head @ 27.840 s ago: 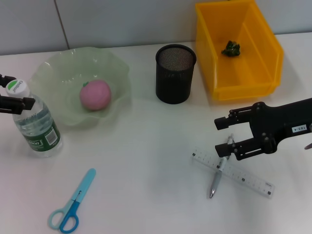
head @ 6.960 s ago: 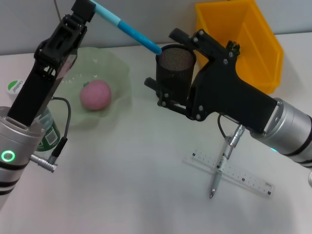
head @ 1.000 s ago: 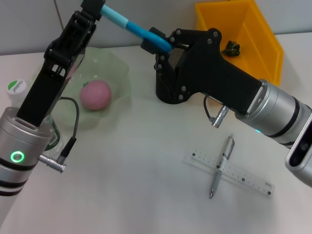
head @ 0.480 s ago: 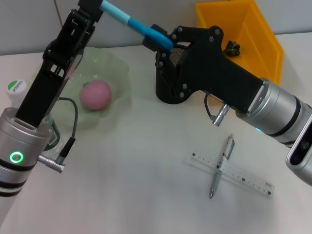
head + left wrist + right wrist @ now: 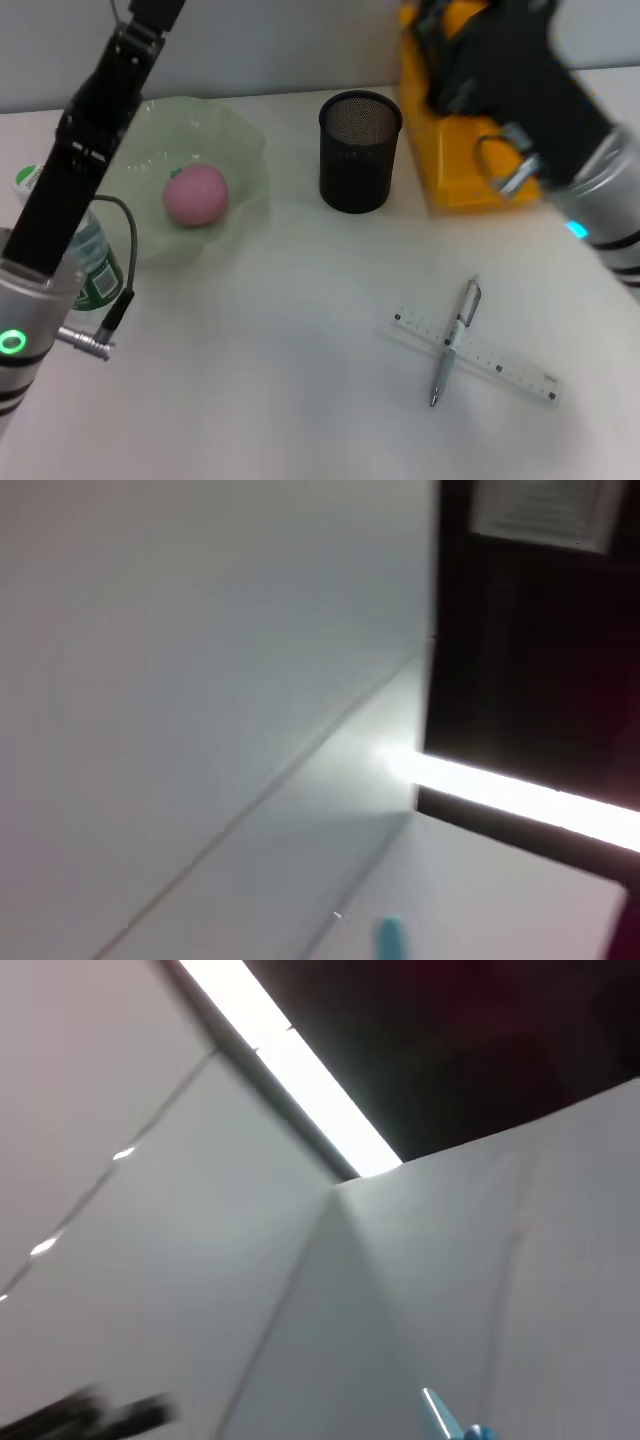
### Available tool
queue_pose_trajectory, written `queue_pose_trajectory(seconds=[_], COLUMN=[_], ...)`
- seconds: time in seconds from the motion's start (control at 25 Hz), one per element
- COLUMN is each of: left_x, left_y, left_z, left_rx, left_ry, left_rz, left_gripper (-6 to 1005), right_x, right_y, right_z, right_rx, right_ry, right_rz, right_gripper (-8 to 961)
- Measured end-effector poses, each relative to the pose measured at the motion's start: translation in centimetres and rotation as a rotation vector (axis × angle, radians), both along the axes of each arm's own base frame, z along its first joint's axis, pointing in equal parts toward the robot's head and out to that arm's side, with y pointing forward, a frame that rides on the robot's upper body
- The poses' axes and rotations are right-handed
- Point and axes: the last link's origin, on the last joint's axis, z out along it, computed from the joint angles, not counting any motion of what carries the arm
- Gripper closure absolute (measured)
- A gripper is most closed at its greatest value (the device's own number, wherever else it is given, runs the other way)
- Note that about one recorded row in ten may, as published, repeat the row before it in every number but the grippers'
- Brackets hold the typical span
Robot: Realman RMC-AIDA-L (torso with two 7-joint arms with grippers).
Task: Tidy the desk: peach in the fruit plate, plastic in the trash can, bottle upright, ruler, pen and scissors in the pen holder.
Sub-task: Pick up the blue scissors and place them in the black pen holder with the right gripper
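Note:
The pink peach (image 5: 196, 194) lies in the green fruit plate (image 5: 120, 130). The bottle (image 5: 88, 262) stands upright behind my left arm (image 5: 80, 170), which reaches up to the top edge, where its gripper shows. My right gripper (image 5: 450, 30) is a dark blur above the yellow trash can (image 5: 450, 175). The scissors show only as a blue tip (image 5: 390, 938) in the left wrist view and a blue piece (image 5: 452, 1424) in the right wrist view. The black mesh pen holder (image 5: 360, 150) stands in the middle. The pen (image 5: 455, 340) lies across the clear ruler (image 5: 478, 355). The plastic is hidden.
A cable and plug (image 5: 85, 343) hang from my left arm near the bottle. White table (image 5: 280, 350) stretches in front of the pen holder. The grey wall (image 5: 280, 45) runs along the table's back edge. Both wrist views show mostly ceiling and wall.
My right arm has swung away from the pen holder, up and to the right over the yellow can. The left arm rose, and the scissors have left the head view.

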Motion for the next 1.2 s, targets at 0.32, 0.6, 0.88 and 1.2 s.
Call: queue_pose_trajectory(seconds=[0.32, 0.6, 0.88, 1.2], left_x=[0.3, -0.9, -3.0, -4.2], left_y=[-0.4, 0.0, 0.7, 0.3], left_z=[0.4, 0.9, 1.2, 0.4], left_rx=[0.085, 0.073, -0.008, -0.084], left_ry=[0.239, 0.504, 0.777, 0.955], left_rz=[-0.239, -0.406, -0.463, -0.494], left_gripper=[212, 213, 213, 213], right_x=[3.1, 4.6, 4.6, 2.1], right_y=[0.9, 2.1, 3.7, 4.7], right_z=[3.5, 6.2, 9.6, 12.3], right_rx=[-0.214, -0.414, -0.635, -0.843], right_ry=[0.205, 0.194, -0.015, -0.321], right_rz=[-0.095, -0.134, -0.237, -0.405], right_gripper=[869, 869, 870, 868])
